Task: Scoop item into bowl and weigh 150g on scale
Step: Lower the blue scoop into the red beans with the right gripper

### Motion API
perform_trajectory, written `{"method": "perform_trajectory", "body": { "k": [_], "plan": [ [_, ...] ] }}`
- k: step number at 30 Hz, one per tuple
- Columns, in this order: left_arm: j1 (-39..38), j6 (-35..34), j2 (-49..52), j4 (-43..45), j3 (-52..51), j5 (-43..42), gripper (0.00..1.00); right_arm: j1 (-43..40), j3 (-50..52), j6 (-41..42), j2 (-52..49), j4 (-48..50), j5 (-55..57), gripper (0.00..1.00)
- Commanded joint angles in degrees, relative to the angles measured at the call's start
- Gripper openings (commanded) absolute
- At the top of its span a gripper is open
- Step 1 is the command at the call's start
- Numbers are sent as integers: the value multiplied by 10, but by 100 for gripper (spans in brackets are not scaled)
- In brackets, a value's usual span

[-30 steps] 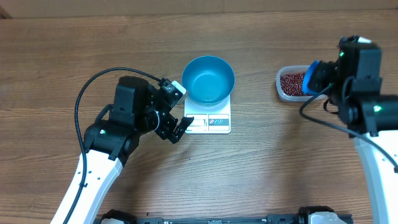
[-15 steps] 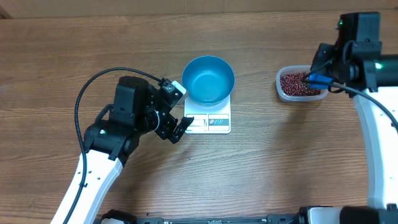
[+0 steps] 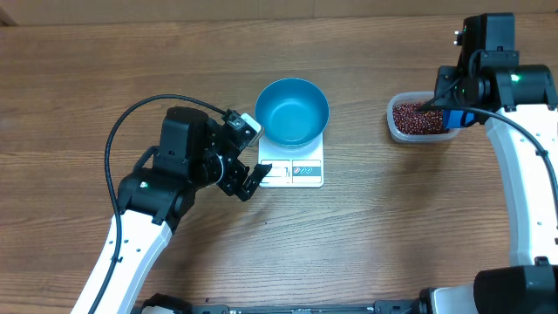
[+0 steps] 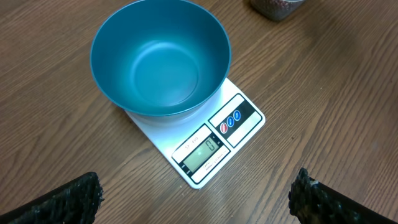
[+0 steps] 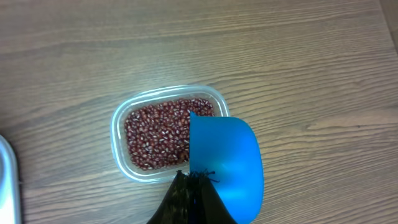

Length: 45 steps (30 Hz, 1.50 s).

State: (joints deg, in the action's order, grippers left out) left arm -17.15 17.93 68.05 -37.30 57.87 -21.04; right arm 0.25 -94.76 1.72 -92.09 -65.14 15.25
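I am clenching my right fingers (image 5: 193,196) on the handle end of a small blue scoop (image 5: 227,163), and the scoop is hanging over the near right corner of a clear plastic tub (image 5: 118,134). Its pointed lip is reaching in over the beans (image 5: 155,134). I cannot tell whether that lip is touching them. The beans are lying as a dark red-brown layer filling the floor of the tub, and none are showing inside the scoop from the wrist view. In the overhead view the tub is sitting on the counter (image 3: 392,227) well to the right of the scale (image 3: 301,173), with my right arm leaning in over its right edge.

My left fingers (image 3: 254,173) are standing spread wide and gripping nothing. They are hovering just beside the left edge of the scale, one fingertip near the bowl's rim and the other near the scale's front left corner. From the left wrist camera, both dark fingertips are showing at the bottom corners with bare wood between them.

The blue bowl (image 4: 158,62) is sitting upright on the back part of the white scale, covering most of its platform, and its inside is showing only smooth blue. The display window (image 4: 202,152) and the button strip (image 4: 231,119) are staying uncovered along the front edge.
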Motion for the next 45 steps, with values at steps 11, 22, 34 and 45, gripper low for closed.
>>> {"method": "perform_trajectory", "body": {
  "k": [11, 22, 34, 45],
  "plan": [
    [3, -8, 1, 0, 15, -9, 100, 65, -16, -13, -79, 10, 110, 4],
    [3, -8, 1, 0, 15, -9, 99, 68, -16, 4, -107, 48, 162, 4],
    [3, -8, 1, 0, 15, -9, 100, 68, -10, 28, -108, 74, 160, 4],
    [3, -8, 1, 0, 15, -9, 99, 68, 14, 3, -110, 76, 136, 4]
  ]
}}
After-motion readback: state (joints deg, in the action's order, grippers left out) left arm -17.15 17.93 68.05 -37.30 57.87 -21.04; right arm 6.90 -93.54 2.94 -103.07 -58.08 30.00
